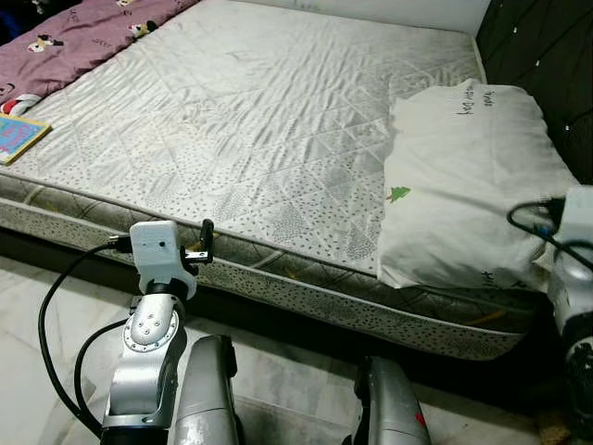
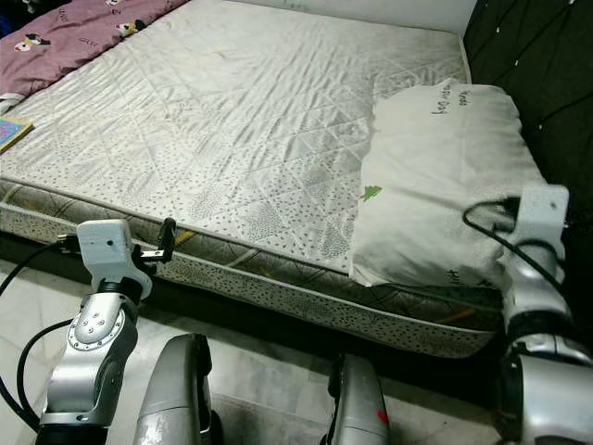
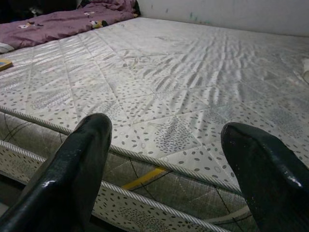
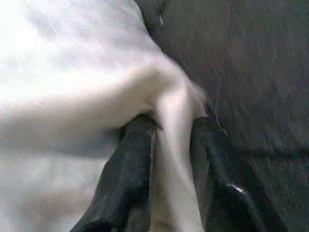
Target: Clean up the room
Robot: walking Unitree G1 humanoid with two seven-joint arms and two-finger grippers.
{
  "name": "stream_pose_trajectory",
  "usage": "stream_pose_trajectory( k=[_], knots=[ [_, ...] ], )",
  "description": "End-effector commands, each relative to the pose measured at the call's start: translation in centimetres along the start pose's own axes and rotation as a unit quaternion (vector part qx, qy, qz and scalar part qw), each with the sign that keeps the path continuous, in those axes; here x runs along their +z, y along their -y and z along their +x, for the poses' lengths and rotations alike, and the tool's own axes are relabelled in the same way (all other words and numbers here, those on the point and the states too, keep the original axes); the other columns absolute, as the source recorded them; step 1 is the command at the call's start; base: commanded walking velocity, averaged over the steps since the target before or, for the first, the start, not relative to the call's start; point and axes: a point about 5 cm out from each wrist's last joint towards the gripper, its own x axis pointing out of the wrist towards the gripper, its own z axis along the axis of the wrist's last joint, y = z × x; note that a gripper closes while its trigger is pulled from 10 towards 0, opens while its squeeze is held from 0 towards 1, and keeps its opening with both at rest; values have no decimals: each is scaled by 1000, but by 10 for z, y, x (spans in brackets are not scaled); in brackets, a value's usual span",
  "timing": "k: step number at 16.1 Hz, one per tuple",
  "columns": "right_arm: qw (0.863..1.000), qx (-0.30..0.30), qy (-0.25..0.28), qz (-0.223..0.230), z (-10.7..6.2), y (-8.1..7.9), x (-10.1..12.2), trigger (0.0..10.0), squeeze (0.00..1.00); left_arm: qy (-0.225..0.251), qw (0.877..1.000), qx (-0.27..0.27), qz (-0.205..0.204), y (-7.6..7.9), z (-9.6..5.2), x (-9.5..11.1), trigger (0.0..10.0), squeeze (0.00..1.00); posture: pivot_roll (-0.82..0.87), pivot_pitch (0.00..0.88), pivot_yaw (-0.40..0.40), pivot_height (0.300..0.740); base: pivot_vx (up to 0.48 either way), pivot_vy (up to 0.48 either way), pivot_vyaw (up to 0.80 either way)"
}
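Right hand (image 4: 174, 159) pinches the pillow (image 1: 468, 176) lying lengthwise along the headboard (image 1: 547, 56).

Dark lettering on the pillow (image 1: 463, 176) (far end) is too small to read.

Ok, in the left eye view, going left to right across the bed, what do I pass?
Book at the left edge → purple blanket → bare mattress → white pillow, its corner pinched by the right gripper.

Open left tool (image 3: 164, 159) at the patterned mattress (image 3: 193, 87) edge.
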Motion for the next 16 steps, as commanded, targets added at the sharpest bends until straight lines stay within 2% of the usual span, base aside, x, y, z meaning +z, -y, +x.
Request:
stream_pose_trajectory(
  k=[1, 2, 5, 6, 7, 8, 10, 11, 12, 14, 16],
  knots=[
    [999, 26, 31, -7, -2, -17, 10, 10000, 1000, -2, 1000, 5, 4, -2, 2, 0, 10000, 0, 104, 0, -42, 554, 0, 0, 0],
    [999, 35, 36, -13, -4, -22, 8, 10000, 1000, -2, 1000, 5, 3, -2, 2, 0, 10000, 0, 103, 0, -42, 554, 0, 0, 0],
    [995, 86, 31, -32, -25, -56, -12, 10000, 1000, 1, 1000, 4, 1, -1, 5, 0, 10000, 0, 78, 0, -26, 554, 0, 0, 0],
    [990, 125, 47, -39, -37, -70, -15, 10000, 1000, 0, 1000, 1, 1, 0, 7, 0, 10000, 0, 66, 0, -16, 554, 0, 0, 0],
    [969, 218, 110, -35, -64, -100, -6, 10000, 1000, -4, 1000, -9, 1, 1, 8, -1, 10000, 0, 46, 0, 0, 554, 0, 0, 0],
    [949, 278, 148, -15, -83, -119, 5, 10000, 1000, -6, 1000, -12, 0, 2, 9, -2, 10000, 0, 42, 0, 3, 554, 0, 0, 0],
    [895, 383, 226, 26, -126, -153, 37, 10000, 1000, -7, 1000, -15, -3, 3, 12, -3, 10000, 0, 35, 0, 12, 554, 0, 0, 0],
    [891, 393, 224, 39, -133, -160, 40, 10000, 1000, -6, 1000, -15, -5, 3, 12, -3, 10000, 0, 35, 0, 14, 554, 0, 0, 0],
    [886, 413, 197, 78, -143, -169, 40, 10000, 1000, -4, 1000, -14, -7, 5, 12, -3, 10000, 0, 35, 0, 16, 554, 0, 0, 0],
    [896, 389, 165, 134, -154, -182, 42, 10000, 1000, -2, 1000, -16, -11, 8, 9, -4, 10000, 0, 54, 0, 6, 554, 0, 0, 0],
    [913, 345, 136, 173, -154, -185, 40, 10000, 1000, -5, 1000, -11, -11, 6, 6, -7, 10000, 0, 69, 0, -1, 554, 0, 0, 0]
  ],
)
